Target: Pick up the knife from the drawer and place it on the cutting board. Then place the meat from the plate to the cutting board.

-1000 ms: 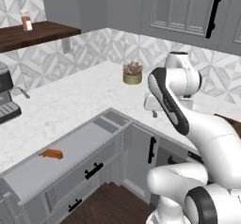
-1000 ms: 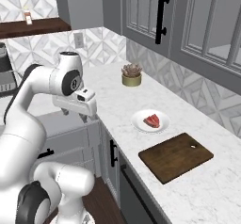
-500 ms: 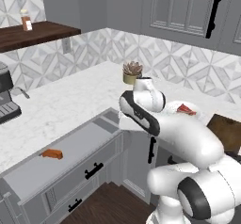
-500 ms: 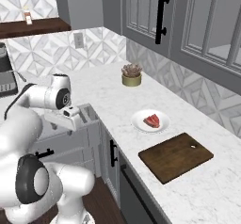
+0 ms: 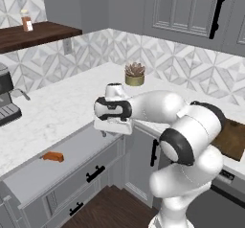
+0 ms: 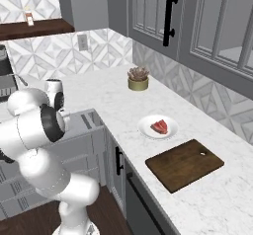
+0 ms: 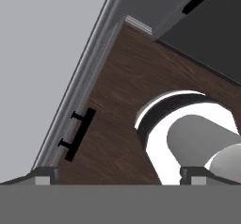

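We see the knife (image 5: 52, 156) lying in the open drawer (image 5: 72, 161), toward its left end, with the gripper (image 5: 104, 133) above the right end. Further right along the counter (image 6: 113, 100), the meat (image 6: 159, 126) sits on the plate (image 6: 147, 132), the cutting board (image 6: 184, 164) just beside it, nearer us.

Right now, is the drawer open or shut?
Open. The drawer is pulled out from the counter, its flat grey floor exposed, and the knife with the orange handle lies inside it.
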Controlling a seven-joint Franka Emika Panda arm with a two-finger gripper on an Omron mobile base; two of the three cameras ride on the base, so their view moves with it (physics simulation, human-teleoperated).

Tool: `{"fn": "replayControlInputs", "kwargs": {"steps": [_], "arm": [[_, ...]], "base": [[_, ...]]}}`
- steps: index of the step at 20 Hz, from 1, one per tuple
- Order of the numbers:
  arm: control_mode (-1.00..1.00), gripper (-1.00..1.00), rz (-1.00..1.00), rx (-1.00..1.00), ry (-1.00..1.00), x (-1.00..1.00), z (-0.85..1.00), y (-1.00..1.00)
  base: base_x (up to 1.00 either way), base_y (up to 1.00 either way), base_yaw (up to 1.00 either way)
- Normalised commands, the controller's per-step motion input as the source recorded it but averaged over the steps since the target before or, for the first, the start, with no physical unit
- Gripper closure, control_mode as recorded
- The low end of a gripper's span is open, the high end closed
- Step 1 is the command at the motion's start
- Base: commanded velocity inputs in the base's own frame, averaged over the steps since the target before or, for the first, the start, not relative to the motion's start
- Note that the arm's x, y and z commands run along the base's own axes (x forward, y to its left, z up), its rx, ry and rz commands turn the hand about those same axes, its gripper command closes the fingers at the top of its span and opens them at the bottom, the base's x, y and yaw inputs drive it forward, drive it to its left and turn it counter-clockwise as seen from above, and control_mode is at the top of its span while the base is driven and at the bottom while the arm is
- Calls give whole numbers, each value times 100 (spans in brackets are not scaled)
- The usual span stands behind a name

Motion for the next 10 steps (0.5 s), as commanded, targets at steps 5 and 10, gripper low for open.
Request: {"fn": "replayControlInputs", "kwargs": {"steps": [5, 10], "arm": [[-100, -100, -5, -7, 0, 51, -73, 34], [-100, -100, -3, -4, 0, 18, -75, 6]], "base": [[0, 0, 0], [0, 0, 0]]}}
